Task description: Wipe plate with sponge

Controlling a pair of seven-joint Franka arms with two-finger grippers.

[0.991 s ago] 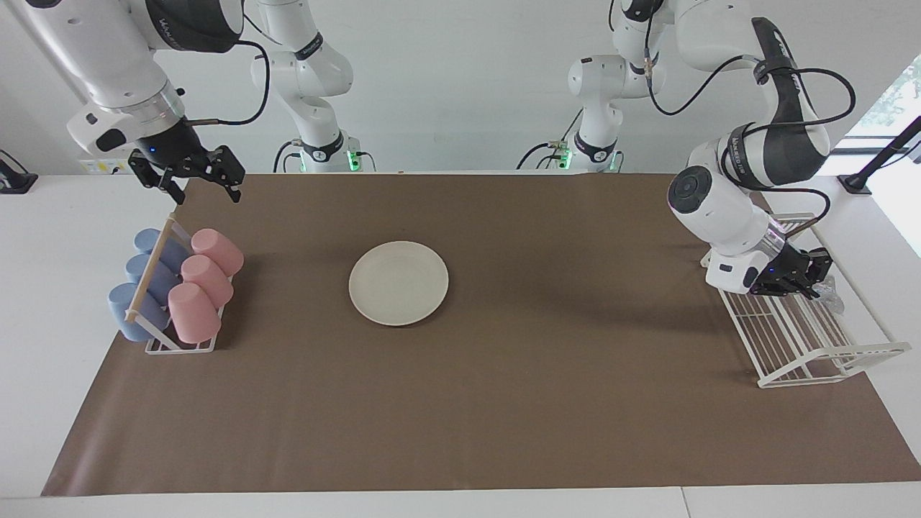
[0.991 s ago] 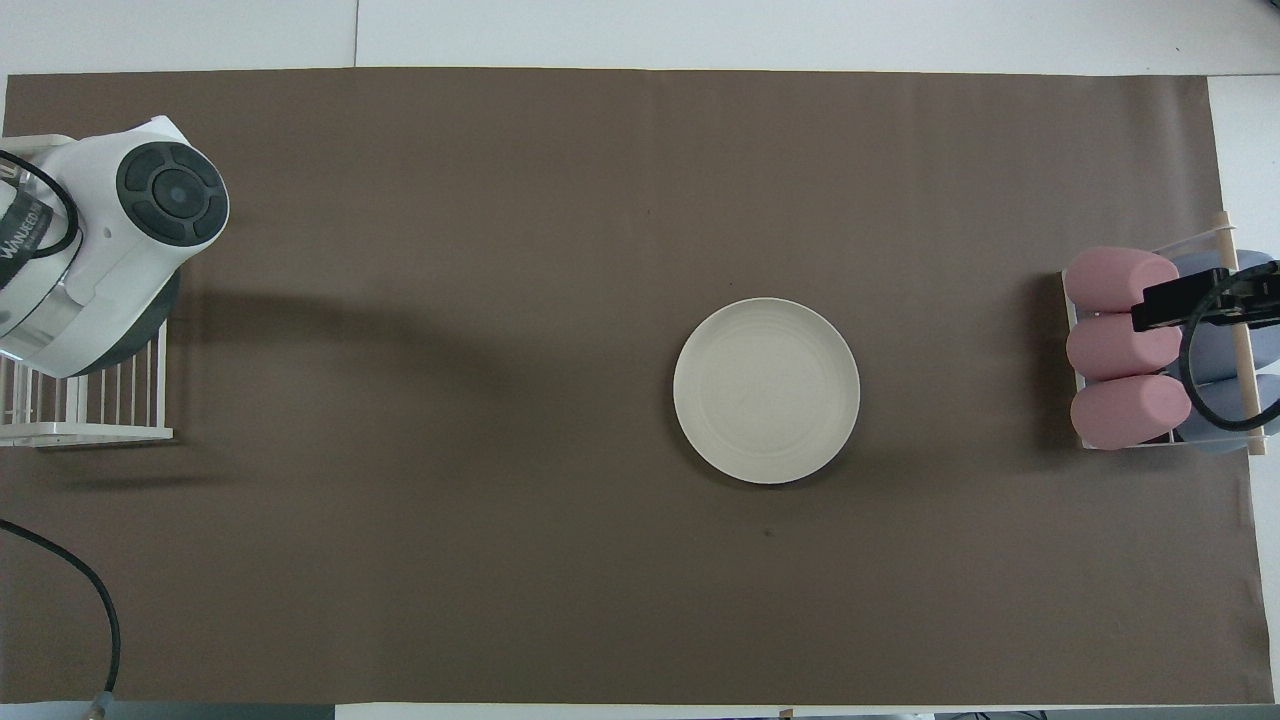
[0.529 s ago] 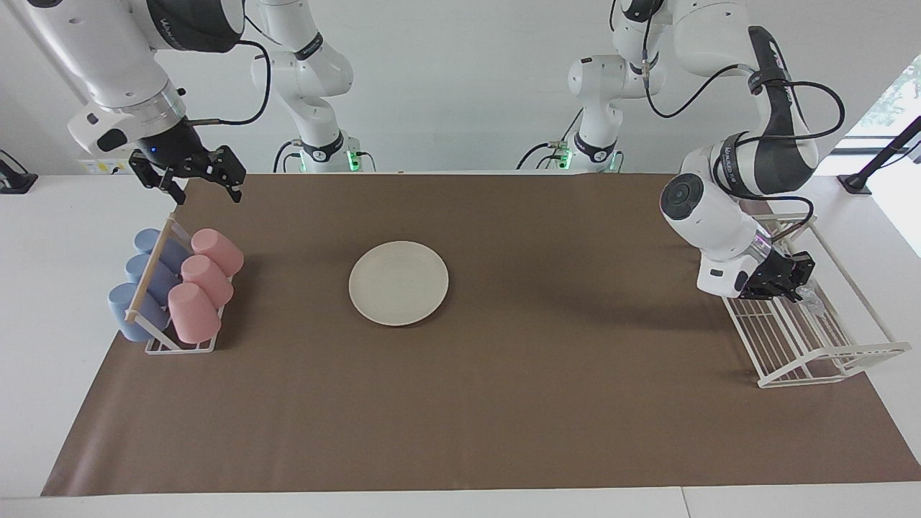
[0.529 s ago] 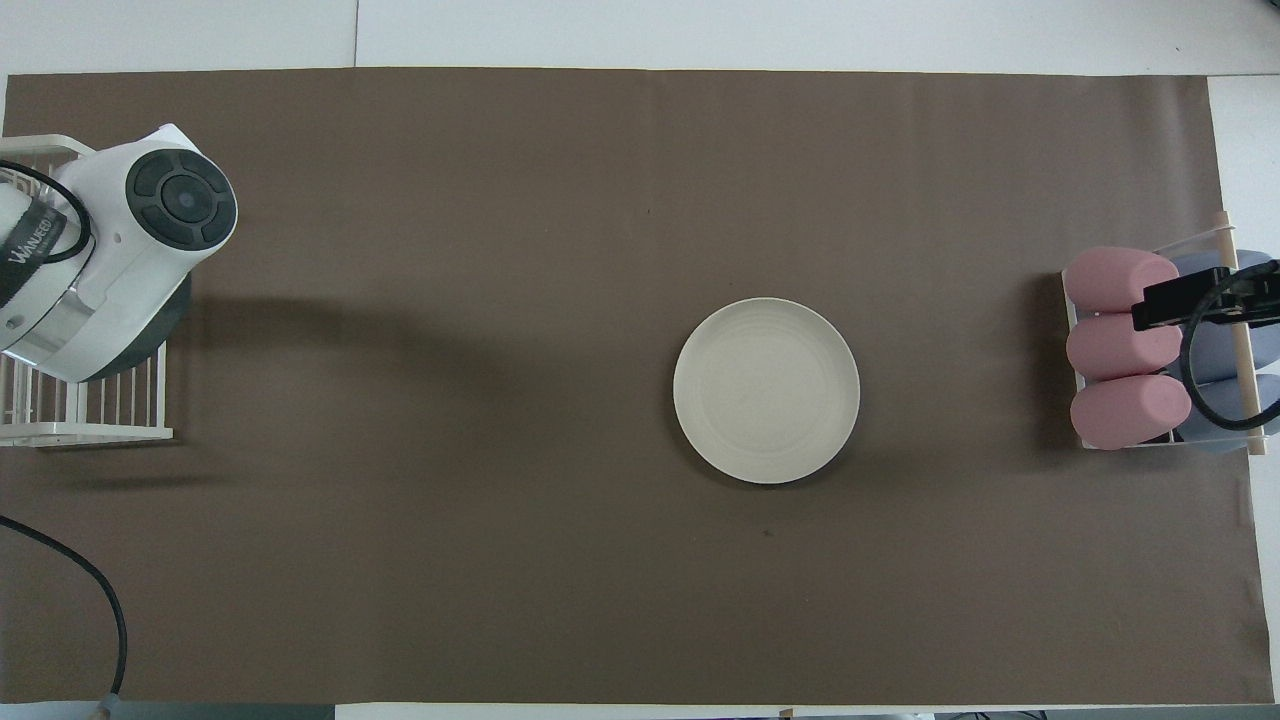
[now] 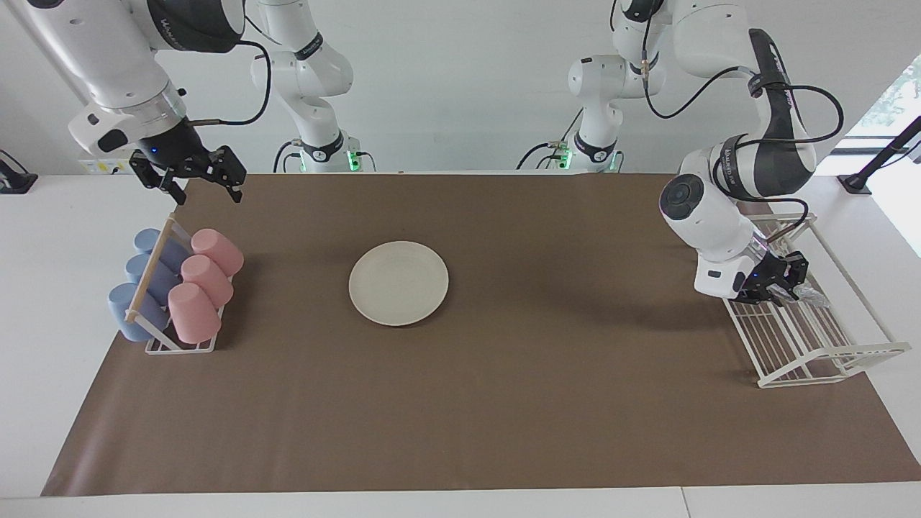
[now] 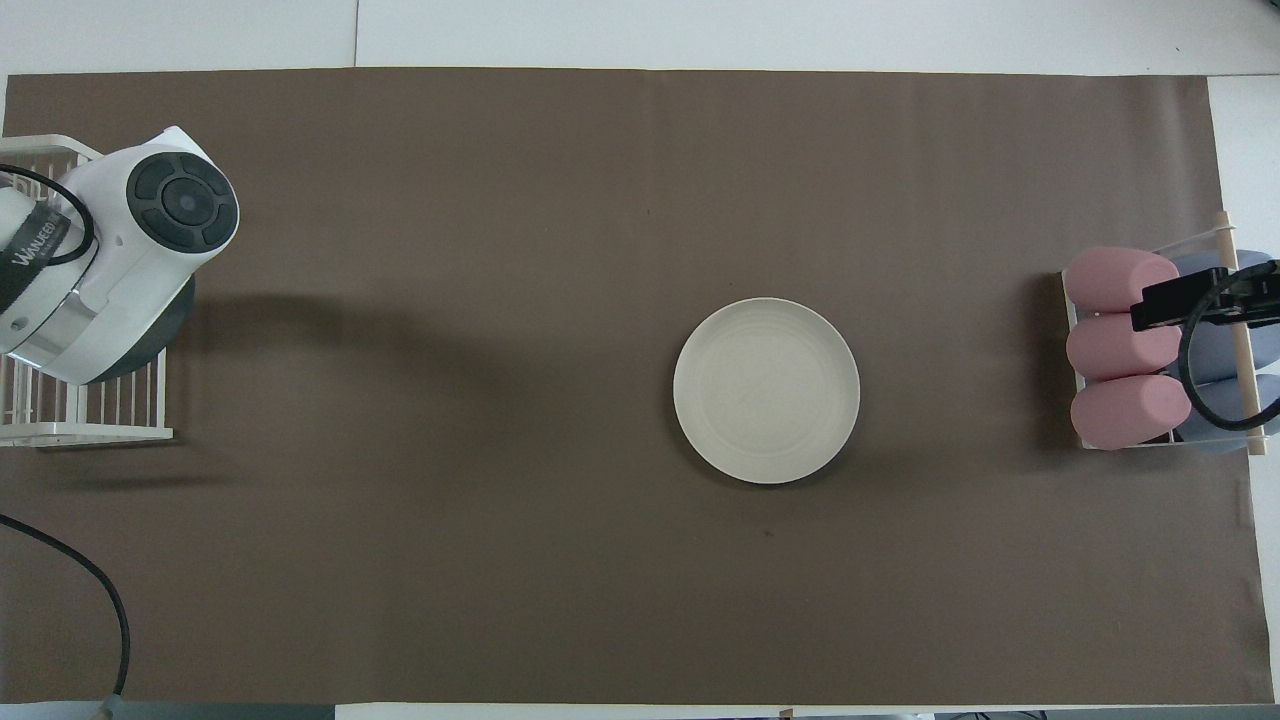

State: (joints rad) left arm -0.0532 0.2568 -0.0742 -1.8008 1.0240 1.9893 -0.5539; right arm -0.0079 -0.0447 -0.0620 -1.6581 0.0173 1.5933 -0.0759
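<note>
Cream plate [image 5: 398, 282] lies flat mid-mat; silvery sponge [image 5: 811, 295] in rack.

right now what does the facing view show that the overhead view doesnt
Only the facing view shows the left pincer low in the white wire rack at the silvery sponge. Only the overhead view shows the plate's concentric rings. Both show the plate on the brown mat, the pink and blue cups, and the wire rack.
</note>
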